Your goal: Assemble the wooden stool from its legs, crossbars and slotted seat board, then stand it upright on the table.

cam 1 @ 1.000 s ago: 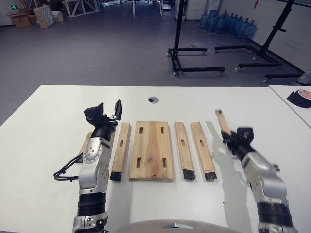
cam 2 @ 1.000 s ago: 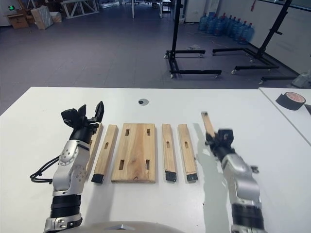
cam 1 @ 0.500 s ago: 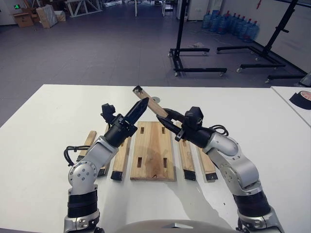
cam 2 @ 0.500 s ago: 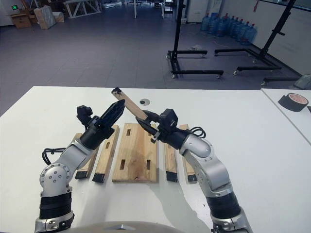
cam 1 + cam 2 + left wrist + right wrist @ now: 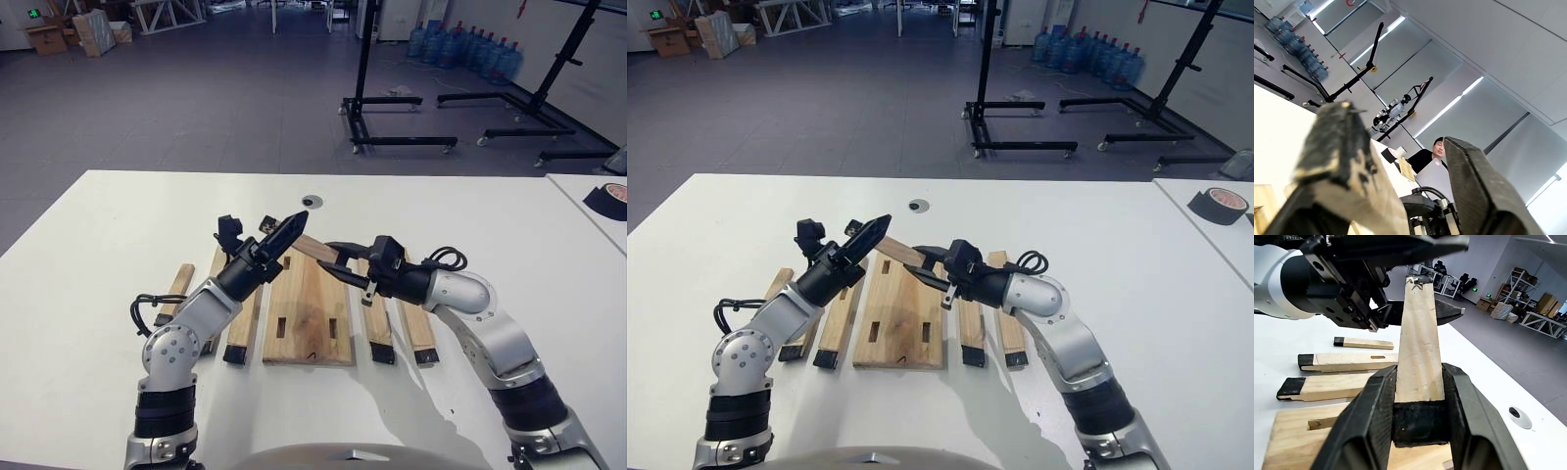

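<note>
The slotted seat board [image 5: 306,305] lies flat mid-table. Slotted legs lie beside it: two on its left [image 5: 242,315], two on its right [image 5: 375,318] [image 5: 415,328]. A short crossbar [image 5: 177,284] lies at the far left. My right gripper [image 5: 342,263] is shut on the black-tipped end of a wooden bar [image 5: 1419,333], held low over the board's far part. My left gripper [image 5: 288,231] is open around the bar's other end [image 5: 1354,161]. One of its fingers [image 5: 1474,188] stands clear of the wood.
A round cable hole [image 5: 310,202] is in the table's far middle. A black tape roll [image 5: 605,197] sits on the neighbouring table at the right. A black cable [image 5: 147,311] loops beside my left arm. Black wheeled stands [image 5: 397,122] are on the floor beyond.
My right arm swung in from the right with the bar, and my left gripper closed in on the bar's free end. In the last half second both sank toward the seat board.
</note>
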Available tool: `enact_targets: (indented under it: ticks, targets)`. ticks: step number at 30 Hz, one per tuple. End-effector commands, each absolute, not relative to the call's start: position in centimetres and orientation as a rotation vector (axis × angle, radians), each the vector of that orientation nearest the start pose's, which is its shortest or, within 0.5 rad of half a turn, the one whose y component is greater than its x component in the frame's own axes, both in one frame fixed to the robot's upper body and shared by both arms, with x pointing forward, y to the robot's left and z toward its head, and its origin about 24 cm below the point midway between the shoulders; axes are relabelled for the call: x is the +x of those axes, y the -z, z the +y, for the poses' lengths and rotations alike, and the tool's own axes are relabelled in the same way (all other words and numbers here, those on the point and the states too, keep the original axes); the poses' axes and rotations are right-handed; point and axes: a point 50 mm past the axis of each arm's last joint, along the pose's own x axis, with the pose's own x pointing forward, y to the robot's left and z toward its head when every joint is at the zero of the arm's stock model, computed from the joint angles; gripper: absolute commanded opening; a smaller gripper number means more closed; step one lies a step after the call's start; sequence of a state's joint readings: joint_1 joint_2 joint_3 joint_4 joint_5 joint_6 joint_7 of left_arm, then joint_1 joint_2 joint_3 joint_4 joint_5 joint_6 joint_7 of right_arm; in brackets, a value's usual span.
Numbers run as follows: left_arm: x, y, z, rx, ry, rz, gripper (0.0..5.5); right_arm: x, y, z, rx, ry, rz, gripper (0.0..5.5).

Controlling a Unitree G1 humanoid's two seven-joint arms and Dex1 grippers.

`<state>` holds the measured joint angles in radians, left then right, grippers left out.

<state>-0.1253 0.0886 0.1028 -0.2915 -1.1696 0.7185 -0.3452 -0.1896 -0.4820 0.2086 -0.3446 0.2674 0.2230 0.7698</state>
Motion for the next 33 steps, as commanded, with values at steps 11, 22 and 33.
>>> enact_targets:
  ticks: [11,22,33]
  targets:
    - [25.5,-11.5,11.2,-0.864,0.821,0.087,0.55,25.1,-12.1,-12.8,-0.443,-1.079,-0.106,1.27]
    - [26.2,-11.3,11.6,-0.775,0.769,0.066,0.38,25.2,-11.3,-13.0,-0.417,-1.036,-0.060,1.97]
    - [26.7,-11.8,18.7,-0.361,0.481,0.060,0.38,26.1,-11.1,-15.8,-0.192,-0.591,-0.064,2.99]
